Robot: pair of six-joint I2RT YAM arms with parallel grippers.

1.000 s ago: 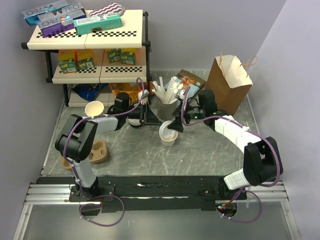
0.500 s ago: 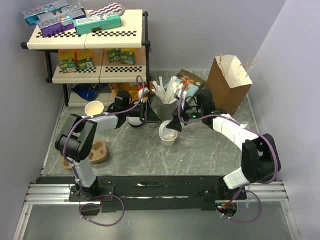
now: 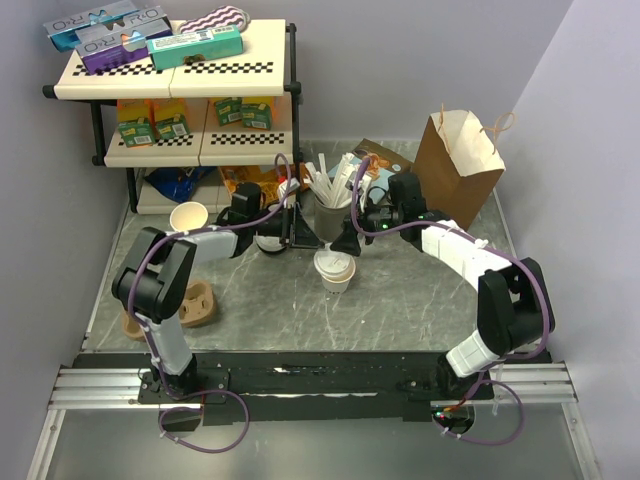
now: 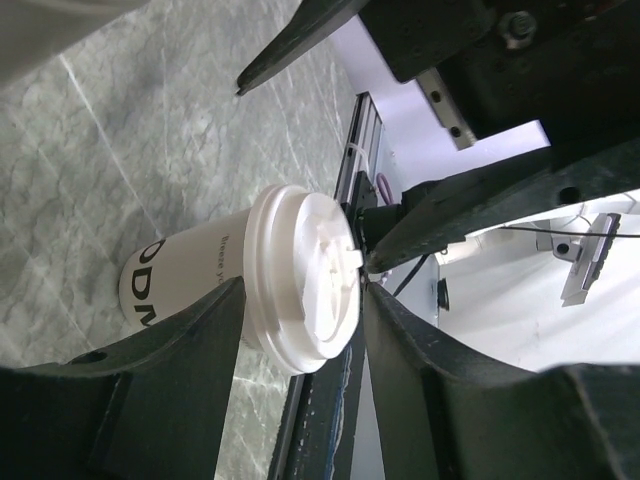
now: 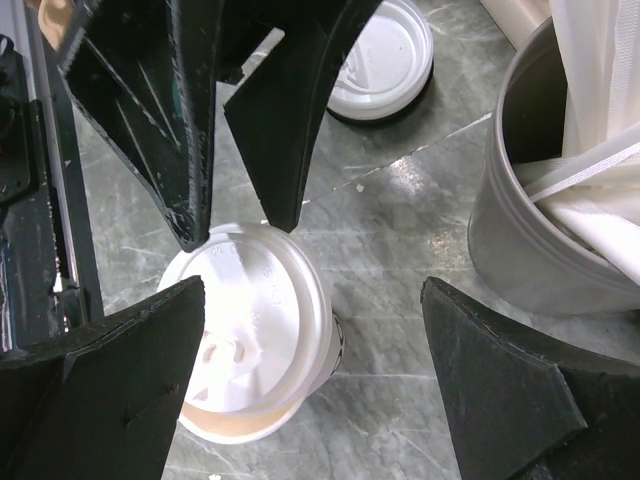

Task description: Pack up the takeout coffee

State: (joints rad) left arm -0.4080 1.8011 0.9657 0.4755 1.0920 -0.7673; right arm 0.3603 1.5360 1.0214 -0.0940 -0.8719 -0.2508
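On the grey marble table [image 3: 420,300] stood the lidded takeout coffee [image 3: 335,268].
The right gripper [image 5: 312,290] gaped wide near it, untouching; the left gripper [image 4: 300,290] was half open, tips by the lid, clasping nothing.

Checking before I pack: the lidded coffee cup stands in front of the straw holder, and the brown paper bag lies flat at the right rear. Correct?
No: the brown paper bag stands upright, mouth open, at the right rear, as the top external view shows. The lidded coffee cup does stand in front of the straw holder.
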